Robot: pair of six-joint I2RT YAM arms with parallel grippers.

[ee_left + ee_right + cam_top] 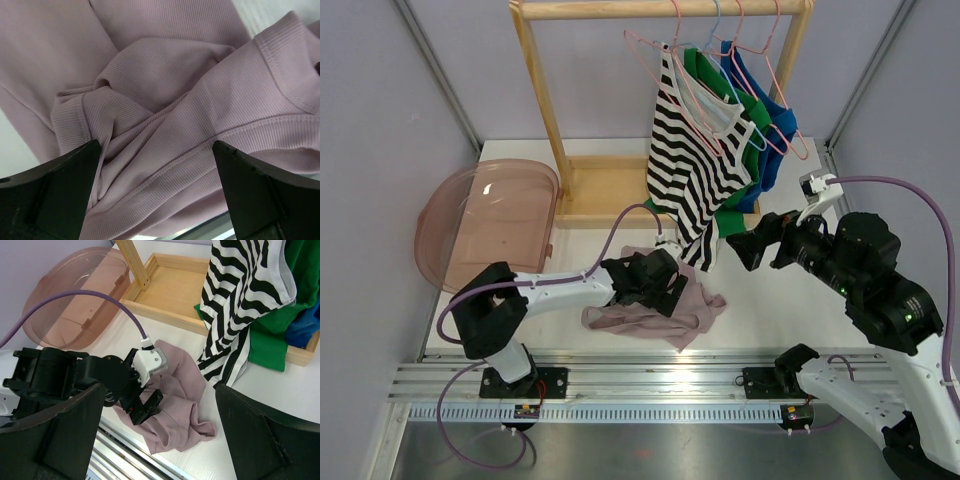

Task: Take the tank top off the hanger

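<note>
A pink ribbed tank top (692, 315) lies crumpled on the white table near the front rail, off any hanger. My left gripper (665, 288) hovers low right over it, open, with the bunched fabric (165, 85) filling the gap between its fingers (70, 175) and nothing pinched. In the right wrist view the left gripper (145, 405) sits on the tank top's (187, 405) near-left part. My right gripper (748, 248) stands open and empty in the air to the right. Pink wire hangers (672, 55) hang on the wooden rail.
A black-and-white striped top (685, 170), a green one (748, 130) and a blue one (778, 115) hang from the wooden rack (540, 90), whose base tray (600, 185) sits behind. A translucent pink bin (490, 220) lies at the left.
</note>
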